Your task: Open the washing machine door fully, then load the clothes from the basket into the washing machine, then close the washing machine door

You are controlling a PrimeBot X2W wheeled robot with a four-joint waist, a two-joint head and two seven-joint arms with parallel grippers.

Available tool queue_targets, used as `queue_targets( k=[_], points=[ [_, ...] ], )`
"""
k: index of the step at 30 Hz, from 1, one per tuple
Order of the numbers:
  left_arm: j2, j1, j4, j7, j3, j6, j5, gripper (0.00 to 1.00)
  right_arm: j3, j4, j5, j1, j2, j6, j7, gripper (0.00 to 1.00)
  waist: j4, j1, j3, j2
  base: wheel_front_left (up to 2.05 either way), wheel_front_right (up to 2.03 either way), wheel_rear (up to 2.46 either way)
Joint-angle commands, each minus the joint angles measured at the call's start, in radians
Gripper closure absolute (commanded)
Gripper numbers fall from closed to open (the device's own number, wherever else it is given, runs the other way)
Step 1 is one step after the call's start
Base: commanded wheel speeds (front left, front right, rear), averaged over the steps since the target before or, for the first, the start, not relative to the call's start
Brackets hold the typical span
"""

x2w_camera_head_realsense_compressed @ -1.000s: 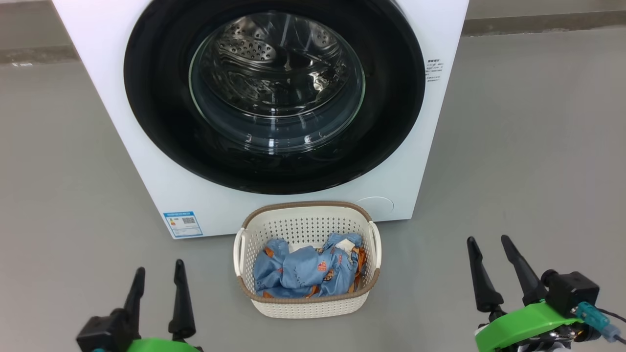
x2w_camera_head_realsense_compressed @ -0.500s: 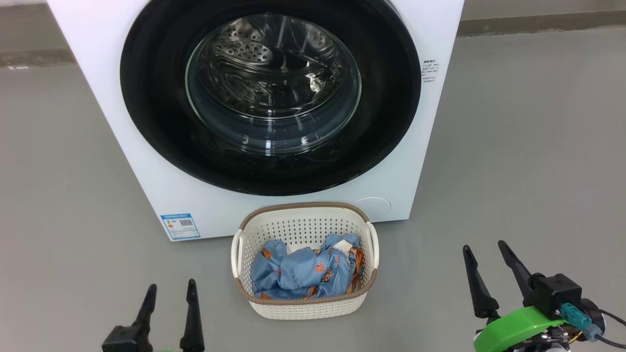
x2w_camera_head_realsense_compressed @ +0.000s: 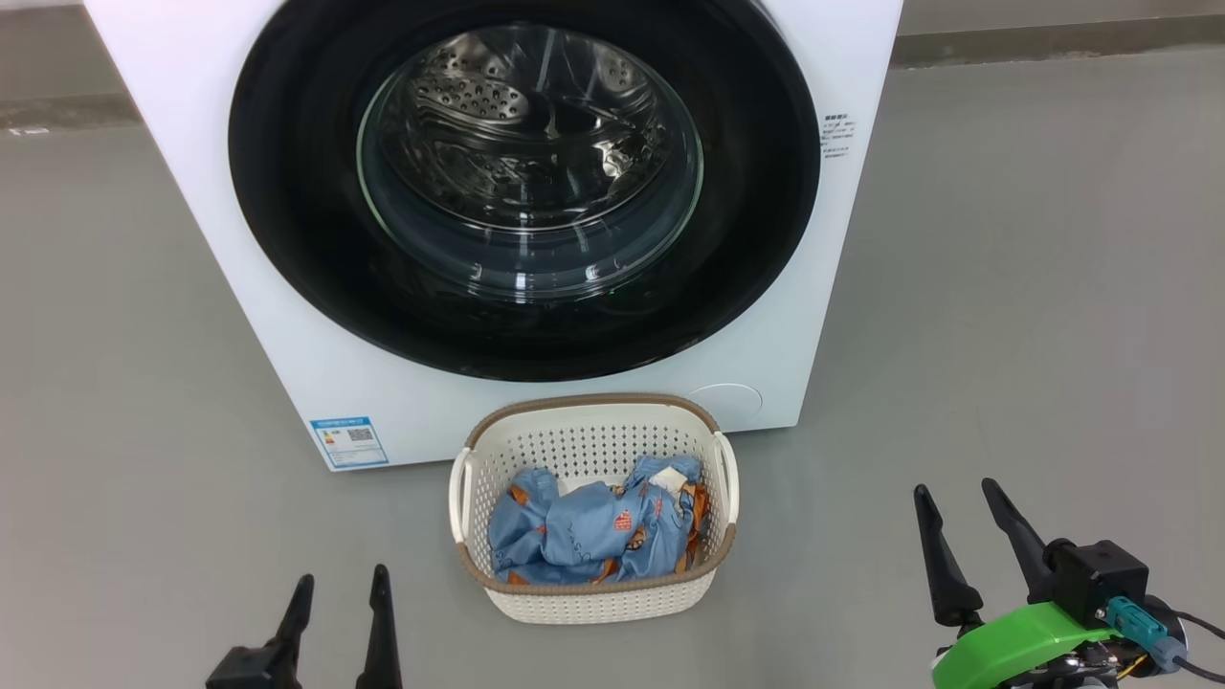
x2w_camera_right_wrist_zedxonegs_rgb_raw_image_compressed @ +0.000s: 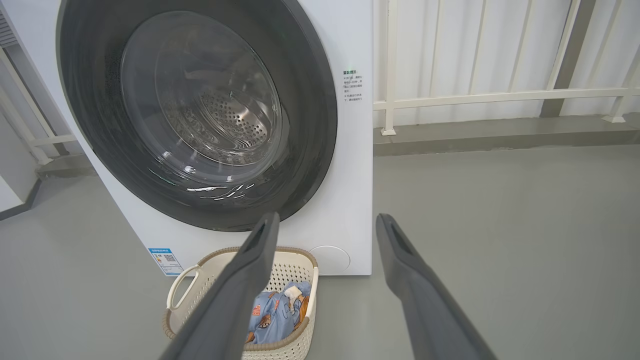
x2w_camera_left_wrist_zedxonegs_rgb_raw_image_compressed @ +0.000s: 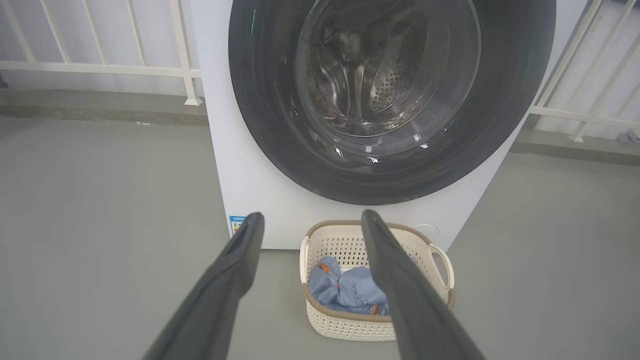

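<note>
The white washing machine (x2w_camera_head_realsense_compressed: 842, 57) stands ahead with its round black-rimmed door (x2w_camera_head_realsense_compressed: 287, 191) shut flat against the front; the steel drum shows through the glass. Before it on the floor sits the cream basket (x2w_camera_head_realsense_compressed: 593, 598), holding the crumpled light blue clothes (x2w_camera_head_realsense_compressed: 584, 536). My left gripper (x2w_camera_head_realsense_compressed: 343, 574) stands open at the lower left, well left of the basket. My right gripper (x2w_camera_head_realsense_compressed: 955, 486) stands open at the lower right, clear of the basket. In the wrist views the left gripper (x2w_camera_left_wrist_zedxonegs_rgb_raw_image_compressed: 308, 216) and right gripper (x2w_camera_right_wrist_zedxonegs_rgb_raw_image_compressed: 326, 217) both hold nothing, with the door (x2w_camera_left_wrist_zedxonegs_rgb_raw_image_compressed: 510, 100) (x2w_camera_right_wrist_zedxonegs_rgb_raw_image_compressed: 310, 100) and basket (x2w_camera_left_wrist_zedxonegs_rgb_raw_image_compressed: 350, 327) (x2w_camera_right_wrist_zedxonegs_rgb_raw_image_compressed: 182, 287) beyond.
Grey floor (x2w_camera_head_realsense_compressed: 1034, 287) spreads wide on both sides of the machine. A white railing (x2w_camera_right_wrist_zedxonegs_rgb_raw_image_compressed: 500, 95) and a low kerb run behind it. A blue energy sticker (x2w_camera_head_realsense_compressed: 346, 440) marks the machine's lower left front.
The head view has shifted slightly, so the machine and basket sit a little further left. My left gripper has dropped lower in the view. Both grippers stay open.
</note>
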Motion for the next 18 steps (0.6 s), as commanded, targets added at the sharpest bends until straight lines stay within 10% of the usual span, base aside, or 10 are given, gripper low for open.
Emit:
queue_targets(
  k=[1, 18],
  points=[
    [0.011, -0.029, -0.016, -0.011, 0.029, -0.003, -0.002, 0.00, 0.022, -0.022, 0.005, -0.047, -0.008, 0.002, -0.012, 0.00, 0.000, -0.0001, 0.001, 0.0000, 0.00, 0.00, 0.00],
    [0.011, -0.030, -0.017, -0.011, 0.029, 0.002, -0.017, 0.00, 0.020, -0.021, -0.001, -0.048, -0.008, 0.002, -0.012, 0.00, 0.000, -0.0001, -0.002, 0.0000, 0.00, 0.00, 0.00]
  ],
)
